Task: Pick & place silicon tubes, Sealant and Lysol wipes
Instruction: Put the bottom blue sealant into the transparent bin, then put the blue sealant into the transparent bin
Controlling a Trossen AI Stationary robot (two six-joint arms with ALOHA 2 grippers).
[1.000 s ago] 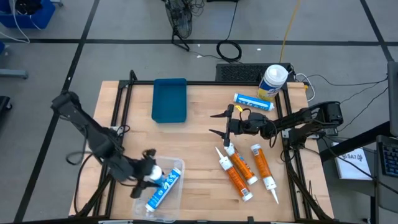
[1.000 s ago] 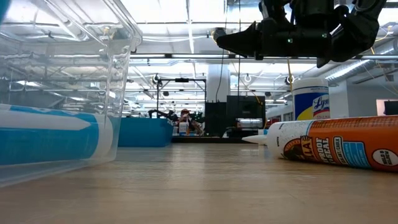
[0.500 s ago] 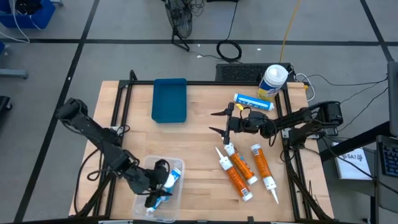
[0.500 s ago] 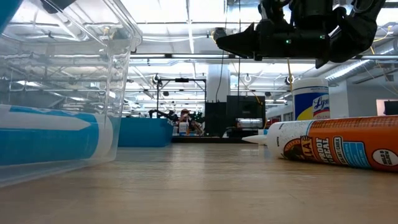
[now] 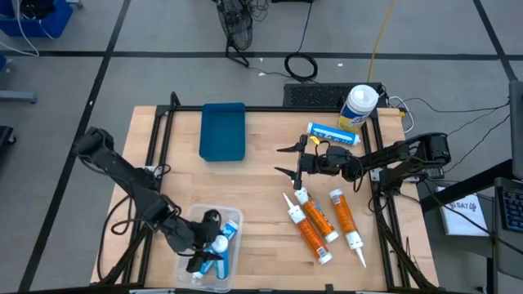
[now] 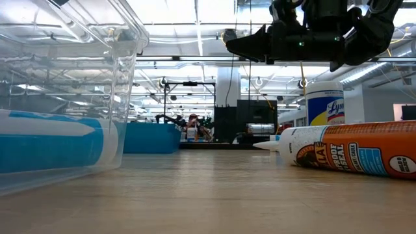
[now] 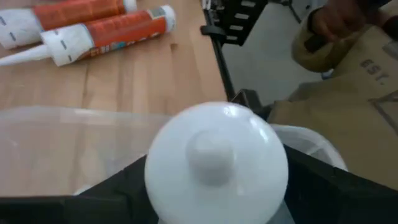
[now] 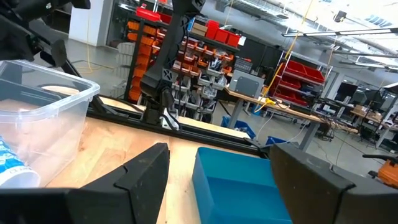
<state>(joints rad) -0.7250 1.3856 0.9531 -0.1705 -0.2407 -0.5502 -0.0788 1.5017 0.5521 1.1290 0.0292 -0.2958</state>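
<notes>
Clear plastic bin [image 5: 214, 245] at the near left table edge holds two blue tubes [image 5: 219, 242]; the left gripper [image 5: 204, 253] sits over it, jaws part-spread around one tube's white end cap [image 7: 216, 165]; whether it grips is unclear. Mid-table, the right gripper [image 5: 288, 161] hovers empty, fingers apart. Three orange tubes [image 5: 310, 230] lie just nearer than it, long axes running near-to-far, nozzles varied. Farther right, the Lysol wipes [image 5: 358, 107] stand upright at the far corner, label reading "Lys", beside another blue tube [image 5: 332, 133].
</notes>
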